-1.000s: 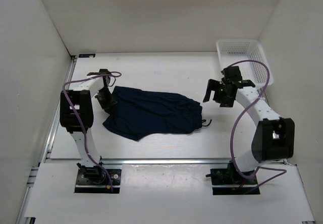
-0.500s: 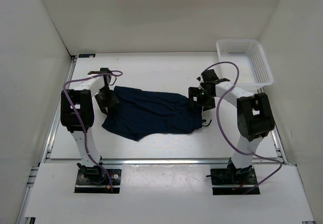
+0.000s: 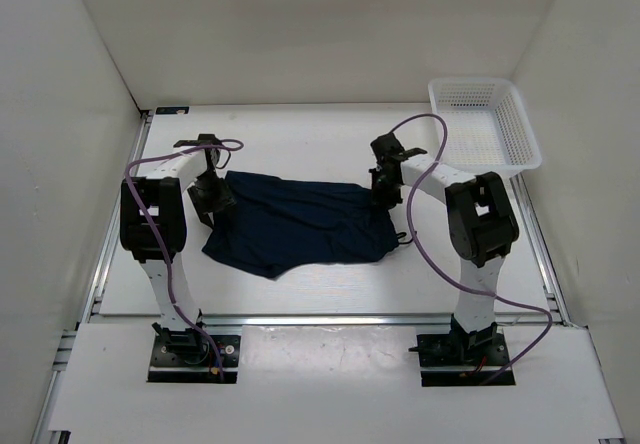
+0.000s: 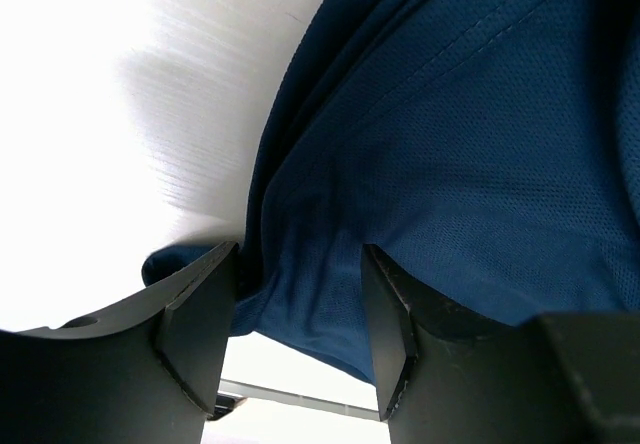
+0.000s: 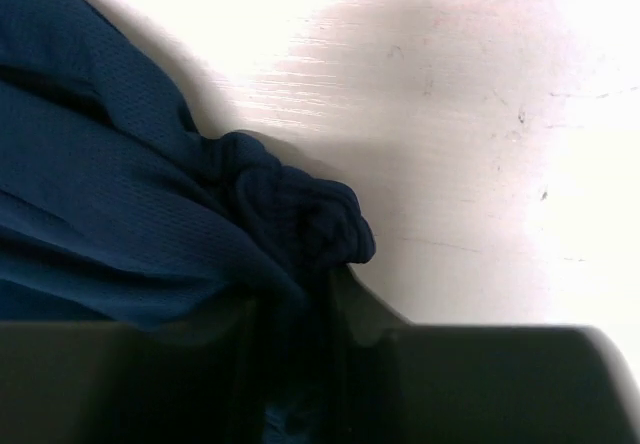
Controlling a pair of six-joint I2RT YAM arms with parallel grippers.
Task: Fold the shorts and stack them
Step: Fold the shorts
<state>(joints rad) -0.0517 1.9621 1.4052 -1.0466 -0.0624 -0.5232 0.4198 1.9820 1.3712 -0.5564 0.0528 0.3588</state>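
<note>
Shorts [image 3: 300, 226] spread on table [image 3: 300, 144]; L gripper [image 4: 297, 309] part open at left hem fold; R gripper [image 5: 300, 309] at bunched waistband, grip can't tell; risk: shallow bite slips on lift, fold skews.

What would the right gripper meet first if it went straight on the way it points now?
The shorts. The right gripper points down at their gathered edge, which sits right at its fingertips in the wrist view and may already be touching. The table lies just beneath the fabric.
</note>
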